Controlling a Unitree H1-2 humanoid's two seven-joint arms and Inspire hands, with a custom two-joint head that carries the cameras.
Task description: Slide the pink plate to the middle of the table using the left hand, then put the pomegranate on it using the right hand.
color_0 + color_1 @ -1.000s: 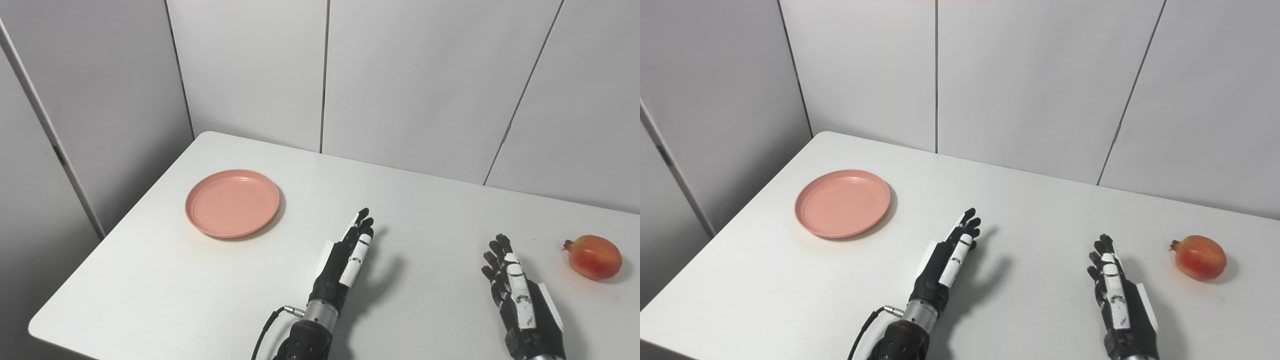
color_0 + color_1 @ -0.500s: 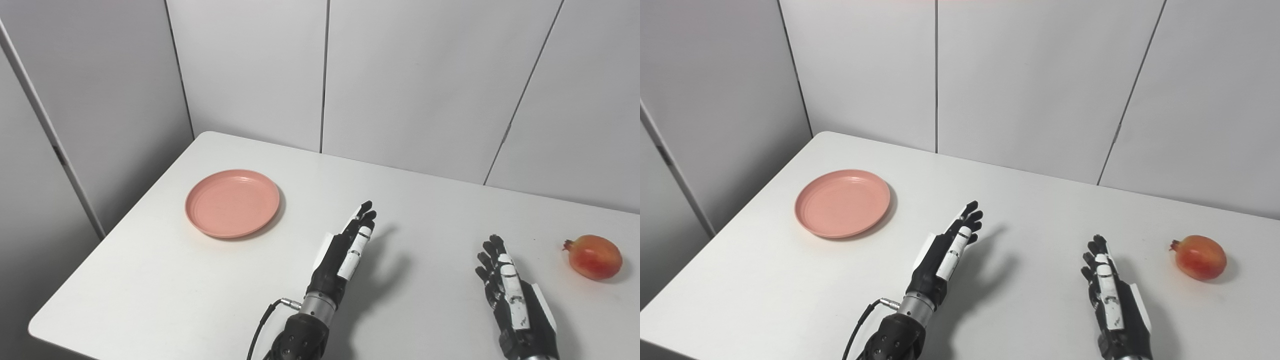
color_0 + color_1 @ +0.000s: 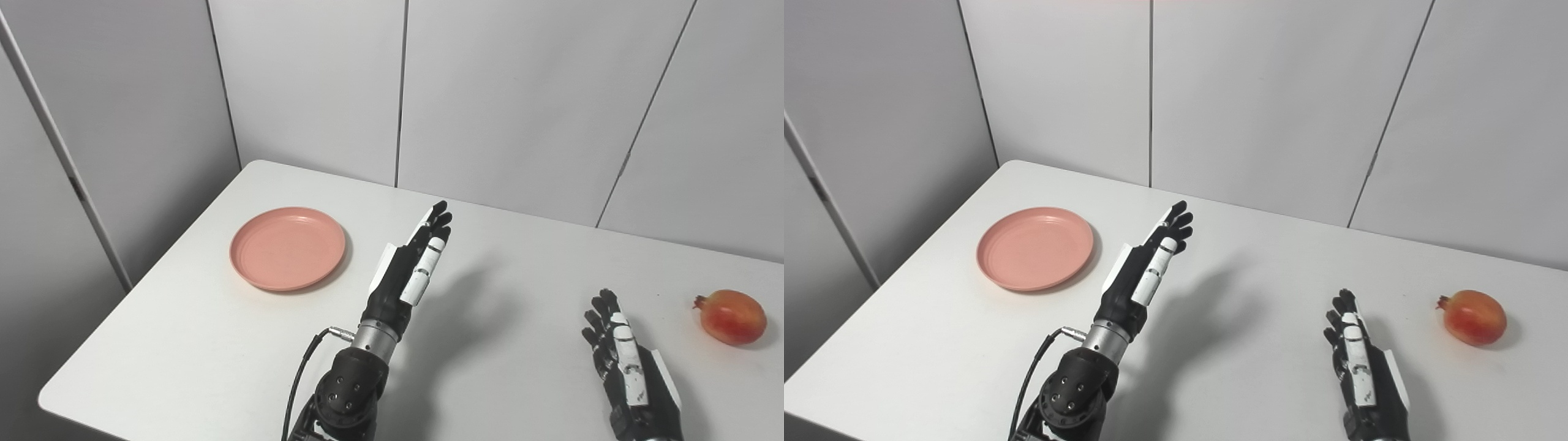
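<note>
White table (image 3: pixel 202 343) and pale grey wall panels (image 3: pixel 508 92) make up the scene; the panels meet at dark vertical seams and close in behind the far edge and along the left edge of the table.

On the tabletop the pink plate (image 3: pixel 288 247) lies flat near the far left corner, bare, in the same spot as a second ago. It has not been slid. The pomegranate (image 3: pixel 732 316) sits close to the right edge, its crown pointing left, also unmoved.

What has changed is the left hand (image 3: pixel 409 272). A second ago it hung low over the middle of the table nearer the front edge; now it has risen and reached farther toward the far edge, so its fingertips stand level with the plate's far rim in the picture. It is raised clear of the surface, casting a broad soft shadow to its right, and sits just to the right of the plate without touching it. Its fingers are straight and held side by side, holding nothing.

Near the front edge on the right side, the right hand (image 3: pixel 625 367) has barely shifted, moving only slightly to the left. It lies low over the table, fingers extended and slightly apart, empty, well apart from the pomegranate.
</note>
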